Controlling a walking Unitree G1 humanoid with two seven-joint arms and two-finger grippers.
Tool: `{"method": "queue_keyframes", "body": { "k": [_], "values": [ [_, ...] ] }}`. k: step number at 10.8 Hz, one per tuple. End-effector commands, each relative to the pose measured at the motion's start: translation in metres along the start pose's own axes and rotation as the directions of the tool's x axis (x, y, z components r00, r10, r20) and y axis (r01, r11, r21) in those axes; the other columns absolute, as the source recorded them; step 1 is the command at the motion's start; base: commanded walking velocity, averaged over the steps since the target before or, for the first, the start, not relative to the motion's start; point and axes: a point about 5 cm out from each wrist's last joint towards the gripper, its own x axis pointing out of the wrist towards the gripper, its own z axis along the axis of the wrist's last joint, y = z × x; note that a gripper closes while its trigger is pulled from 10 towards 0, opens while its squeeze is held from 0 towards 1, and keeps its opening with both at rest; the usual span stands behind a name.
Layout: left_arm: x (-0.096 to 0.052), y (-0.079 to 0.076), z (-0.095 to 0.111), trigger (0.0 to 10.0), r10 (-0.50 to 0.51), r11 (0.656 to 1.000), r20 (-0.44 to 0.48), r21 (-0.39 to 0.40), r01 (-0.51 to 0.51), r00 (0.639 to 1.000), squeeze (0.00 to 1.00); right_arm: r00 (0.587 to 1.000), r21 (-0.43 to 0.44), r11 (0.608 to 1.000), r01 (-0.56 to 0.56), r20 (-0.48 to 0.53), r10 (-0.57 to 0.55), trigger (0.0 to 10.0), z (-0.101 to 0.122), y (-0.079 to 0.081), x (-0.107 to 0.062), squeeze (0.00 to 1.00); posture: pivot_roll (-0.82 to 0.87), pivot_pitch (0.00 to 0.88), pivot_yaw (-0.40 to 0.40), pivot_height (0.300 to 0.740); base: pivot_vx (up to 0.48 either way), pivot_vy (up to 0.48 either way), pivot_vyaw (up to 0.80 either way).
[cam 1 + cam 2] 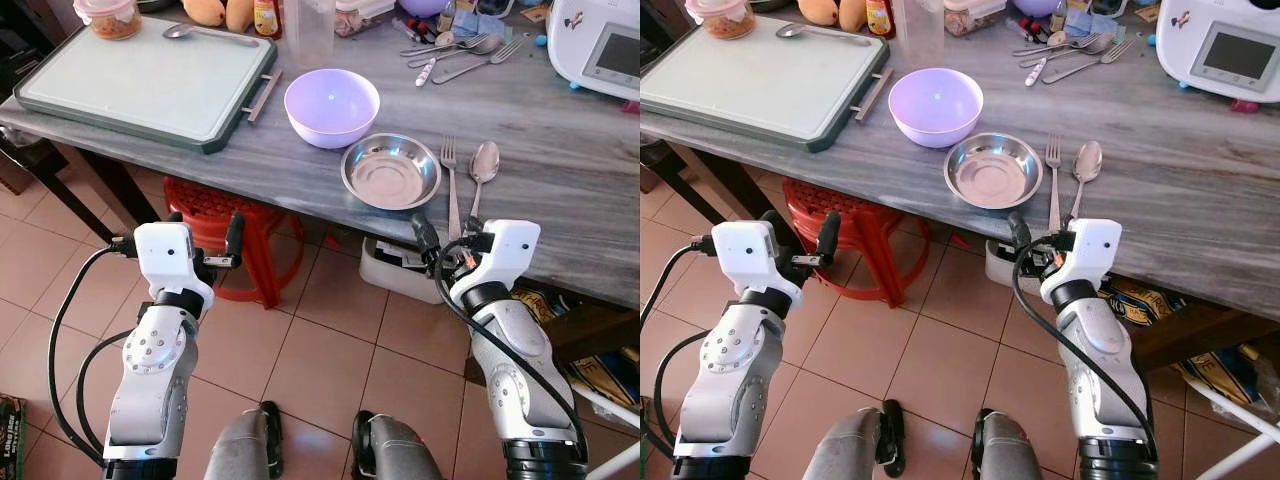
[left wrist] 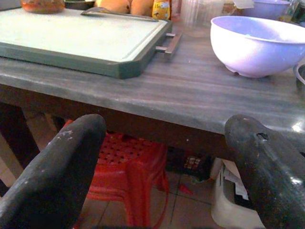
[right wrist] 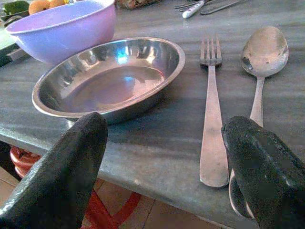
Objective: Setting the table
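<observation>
The steel dish (image 1: 390, 171), fork (image 1: 449, 185) and spoon (image 1: 481, 170) lie side by side at the worktop's (image 1: 560, 140) near edge, forming one place setting. The right claw (image 3: 162, 167) is open just before them, empty. The left claw (image 2: 167, 167) is open in front of the edge, empty.

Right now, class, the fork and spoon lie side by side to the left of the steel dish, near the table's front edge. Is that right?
Not quite. The fork and spoon lie to the right of the steel dish, as the left eye view shows. They do lie side by side near the table's front edge.
</observation>
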Motion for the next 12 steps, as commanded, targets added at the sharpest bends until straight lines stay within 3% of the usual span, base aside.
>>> {"method": "queue_keyframes", "body": {
  "k": [1, 12],
  "values": [
    [-0.0029, 0.0002, 0.0003, 10.0, -0.01, 1.0, -0.006, 0.004, 0.01, 1.0, 0.0, 1.0, 0.008, 1.0, 0.002, -0.014, -0.002, 10.0, -0.0015, -0.0008, -0.0002, 0.0, -0.01, 0.23, 0.029, 0.74, 0.0, 0.0, 0.0],
    [-0.0056, -0.0001, -0.0005, 10.0, -0.017, 1.0, -0.016, 0.0, 0.017, 1.0, 0.0, 0.996, 0.074, 0.997, 0.0, -0.085, 0.007, 10.0, -0.0086, -0.0002, 0.0083, 0.0, 0.0, 0.242, 0.027, 0.74, 0.0, 0.0, 0.0]
  ]
}}
